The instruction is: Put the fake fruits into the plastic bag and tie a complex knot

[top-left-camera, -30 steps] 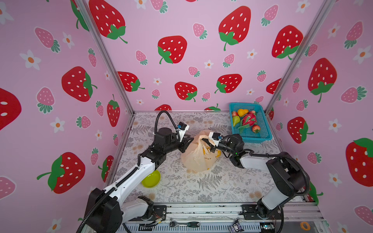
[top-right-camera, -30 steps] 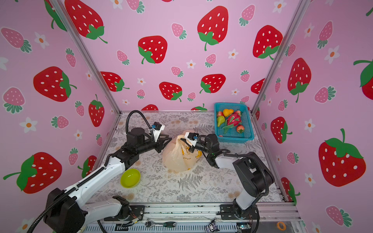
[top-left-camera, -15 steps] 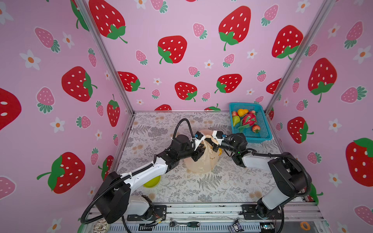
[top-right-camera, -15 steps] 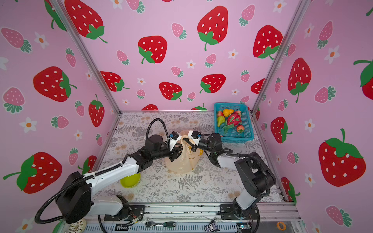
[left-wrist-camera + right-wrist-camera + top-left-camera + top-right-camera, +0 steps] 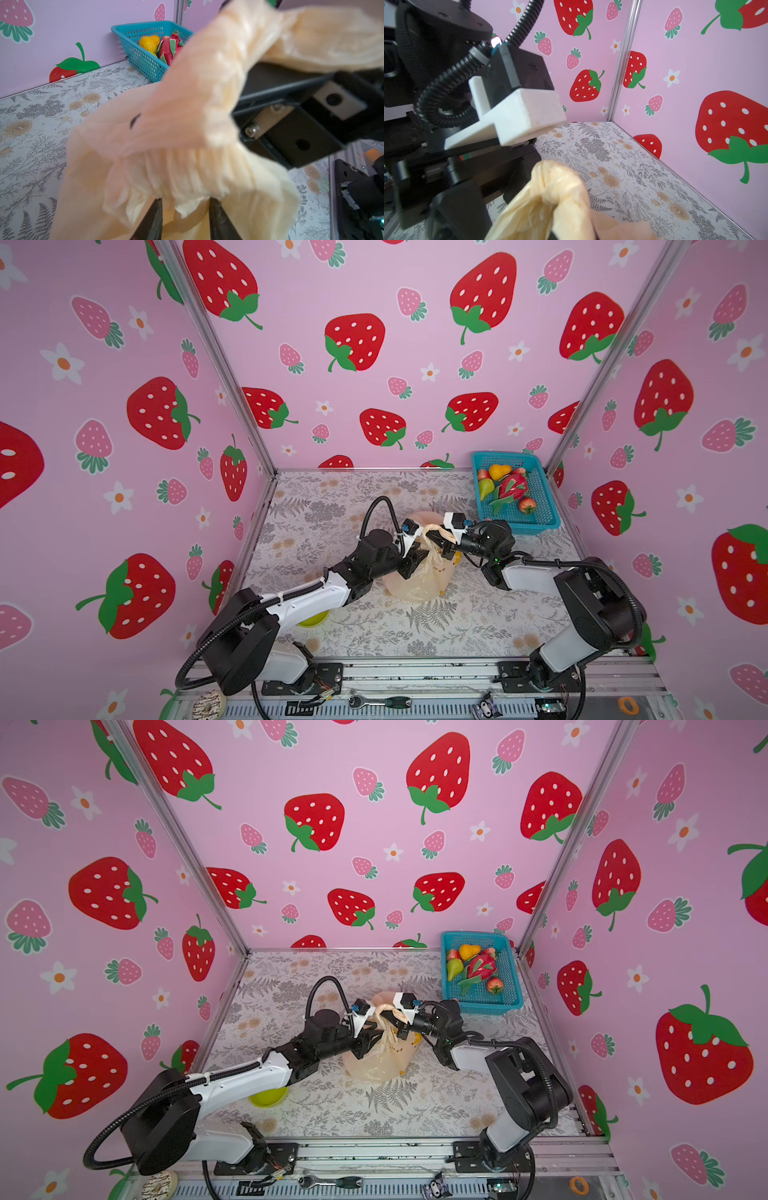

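The bag (image 5: 419,580) is thin, crinkled, translucent plastic film with a dull sheen. The fruits (image 5: 512,486) are glossy moulded plastic, the basket (image 5: 540,506) plastic mesh. The table cover (image 5: 478,614) looks matt and smooth, the corner posts (image 5: 219,360) brushed metal.

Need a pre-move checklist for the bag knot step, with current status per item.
1. Handle hold: right end effector shut on bag handle, ok.
2. Neck hold: left end effector fingers straddle bunched bag neck, grip cannot tell.
3. Loading: several fake fruits lie in the basket, not in the plastic bag, not ok.
4. Support: bag base rests on the table, ok.
5. Knot: cannot tell.
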Tool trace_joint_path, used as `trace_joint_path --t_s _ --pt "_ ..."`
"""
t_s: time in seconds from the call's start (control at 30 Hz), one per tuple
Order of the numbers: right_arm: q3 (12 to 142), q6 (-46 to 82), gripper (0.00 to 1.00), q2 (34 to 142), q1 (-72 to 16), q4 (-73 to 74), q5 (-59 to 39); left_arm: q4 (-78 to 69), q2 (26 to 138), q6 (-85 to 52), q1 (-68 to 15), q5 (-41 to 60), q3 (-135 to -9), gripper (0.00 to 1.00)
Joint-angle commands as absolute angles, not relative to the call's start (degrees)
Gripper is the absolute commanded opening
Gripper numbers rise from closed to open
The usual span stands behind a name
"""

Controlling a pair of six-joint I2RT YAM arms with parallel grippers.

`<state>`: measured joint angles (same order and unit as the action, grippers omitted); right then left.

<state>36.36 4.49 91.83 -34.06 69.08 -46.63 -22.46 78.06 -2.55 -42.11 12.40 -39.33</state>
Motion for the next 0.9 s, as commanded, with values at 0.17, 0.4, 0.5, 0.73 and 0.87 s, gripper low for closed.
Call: trace_joint_path --t_s 0.17,0.4,0.5,0.73,0.87 --pt "36.12 9.7 0.02 91.33 -33.96 76.0 -49.12 -26.28 76.79 0.61 -42.19 11.03 -36.06 0.35" --pt "36.38 8.76 0.02 91.61 -33.97 74.79 -49.7 -25.4 75.32 0.13 -40.52 11.66 -36.3 0.33" --pt "36.82 7.36 0.02 91.41 -34.01 72.88 -50.0 -24.19 73.32 1.23 -38.91 12.91 -36.04 0.36" --pt "37.46 6.17 0.01 91.21 -34.01 71.02 -50.27 -19.24 68.64 6.63 -35.22 13.47 -36.81 0.4" --pt "37.49 5.45 0.0 90.79 -33.95 69.96 -50.23 -16.17 67.61 9.32 -32.86 13.04 -38.19 0.39"
